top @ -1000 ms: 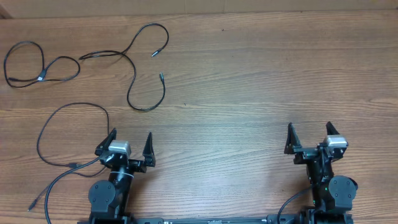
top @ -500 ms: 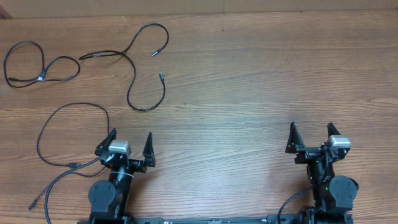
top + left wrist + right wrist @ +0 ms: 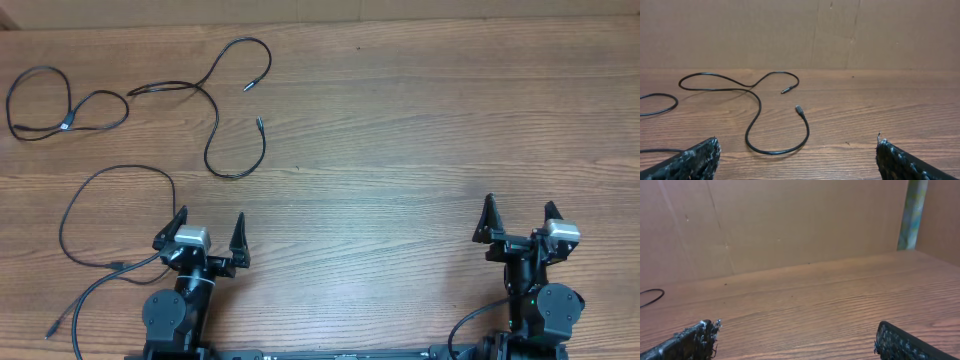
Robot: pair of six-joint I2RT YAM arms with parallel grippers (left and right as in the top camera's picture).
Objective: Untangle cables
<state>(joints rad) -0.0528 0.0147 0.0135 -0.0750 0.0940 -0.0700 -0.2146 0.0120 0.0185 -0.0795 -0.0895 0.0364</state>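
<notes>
Several thin black cables (image 3: 235, 176) lie loose on the counter (image 3: 400, 120), far-left, ahead of the left gripper (image 3: 212, 213), well apart from the right gripper (image 3: 518, 201); fingers on all 2 grippers spread, empty; cords likely light, limp, slippery; pinch mid-run, not the plugs.

A black cable (image 3: 759, 106) curls across the table (image 3: 890, 107) beyond the left gripper (image 3: 797, 142), jaws wide apart.

The counter (image 3: 420, 120) lies bare across the center and whole right of the frame, ahead of the right end effector (image 3: 519, 202). Cables (image 3: 237, 177) sprawl across the upper left. A looping cable (image 3: 120, 168) curls just beside the left end effector (image 3: 212, 213) at lower left.
</notes>
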